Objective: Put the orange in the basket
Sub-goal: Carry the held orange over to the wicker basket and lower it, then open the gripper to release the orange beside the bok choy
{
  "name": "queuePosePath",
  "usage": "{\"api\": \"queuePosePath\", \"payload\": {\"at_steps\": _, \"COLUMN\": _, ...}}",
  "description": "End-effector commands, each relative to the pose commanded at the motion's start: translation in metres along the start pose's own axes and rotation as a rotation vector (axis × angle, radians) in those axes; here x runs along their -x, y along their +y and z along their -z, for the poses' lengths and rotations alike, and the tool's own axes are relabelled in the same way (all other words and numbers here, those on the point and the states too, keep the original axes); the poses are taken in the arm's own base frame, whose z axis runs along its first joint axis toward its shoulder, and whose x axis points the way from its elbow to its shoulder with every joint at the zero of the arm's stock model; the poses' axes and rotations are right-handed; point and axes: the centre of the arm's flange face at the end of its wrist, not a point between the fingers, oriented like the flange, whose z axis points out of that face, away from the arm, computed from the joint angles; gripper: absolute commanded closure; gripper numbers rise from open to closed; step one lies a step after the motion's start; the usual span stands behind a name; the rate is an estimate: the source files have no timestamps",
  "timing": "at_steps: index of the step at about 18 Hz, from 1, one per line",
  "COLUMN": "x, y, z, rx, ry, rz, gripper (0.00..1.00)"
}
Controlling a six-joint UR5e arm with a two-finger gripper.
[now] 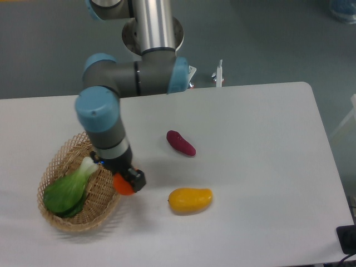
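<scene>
The orange point(123, 185) is a small bright round fruit held off the table in my gripper point(122, 179), which is shut on it. It hangs over the right rim of the basket point(67, 221), an oval tan wicker basket at the left of the table. My arm comes down from above and hides the basket's upper right edge.
A green and white bok choy point(69, 188) lies inside the basket. A yellow-orange mango point(190, 199) rests on the table right of the gripper. A purple sweet potato point(181, 143) lies further back. The robot base point(153, 30) stands behind the table.
</scene>
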Motion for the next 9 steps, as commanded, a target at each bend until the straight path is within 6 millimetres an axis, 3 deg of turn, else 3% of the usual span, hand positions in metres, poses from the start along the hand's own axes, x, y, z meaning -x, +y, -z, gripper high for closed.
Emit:
{"api": "queuePosePath", "payload": {"at_steps": 5, "x": -0.015, "y": -0.004, "z": -0.005, "rx": 0.007, "ry": 0.01, "rz": -0.011, "gripper": 0.19}}
{"api": "queuePosePath", "payload": {"at_steps": 7, "x": -0.02, "y": -0.007, "z": -0.001, "rx": 0.002, "ry": 0.007, "rz": -0.019, "gripper": 0.0}}
{"api": "queuePosePath", "payload": {"at_steps": 9, "x": -0.022, "y": -0.008, "z": 0.002, "rx": -0.004, "ry": 0.01, "rz": -0.022, "gripper": 0.0}}
